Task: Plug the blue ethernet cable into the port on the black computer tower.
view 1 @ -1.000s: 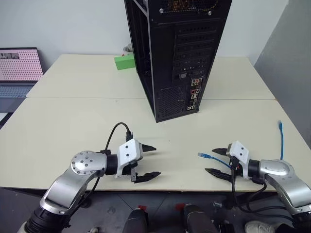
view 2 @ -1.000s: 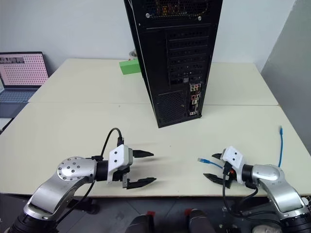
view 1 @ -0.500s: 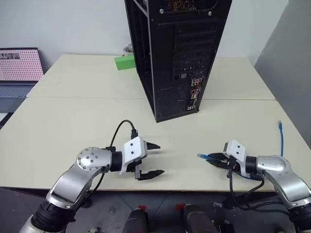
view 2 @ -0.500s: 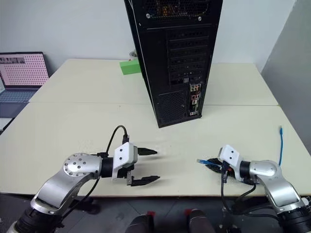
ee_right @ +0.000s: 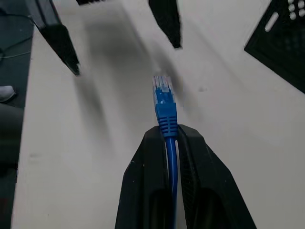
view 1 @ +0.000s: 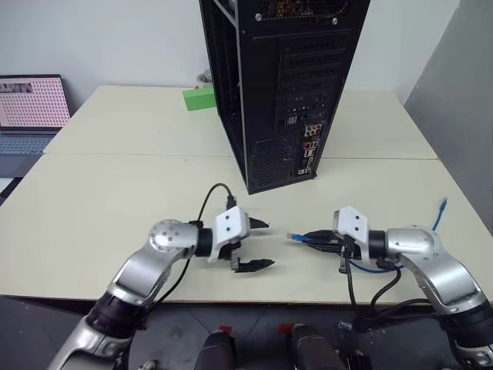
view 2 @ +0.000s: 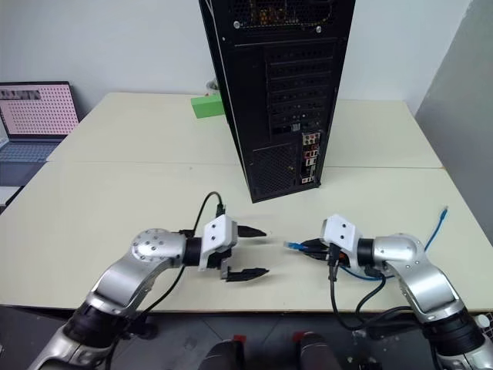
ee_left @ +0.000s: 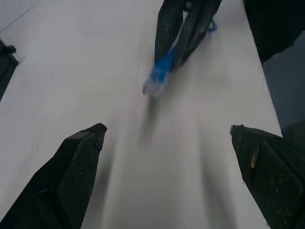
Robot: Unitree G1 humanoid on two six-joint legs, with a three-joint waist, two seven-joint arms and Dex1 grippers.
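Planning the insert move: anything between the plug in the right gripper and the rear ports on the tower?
Nothing visible. The right gripper is shut on the blue ethernet cable, plug pointing toward the open left gripper. Bare table lies between the plug and the port cluster on the black computer tower.

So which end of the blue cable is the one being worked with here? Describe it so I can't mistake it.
Start at the black computer tower standing on the table, then come toward the table's near edge. There the right gripper is shut on the blue ethernet cable just behind its clear plug, which points at the open left gripper. The cable's other plug lies free near the right edge.
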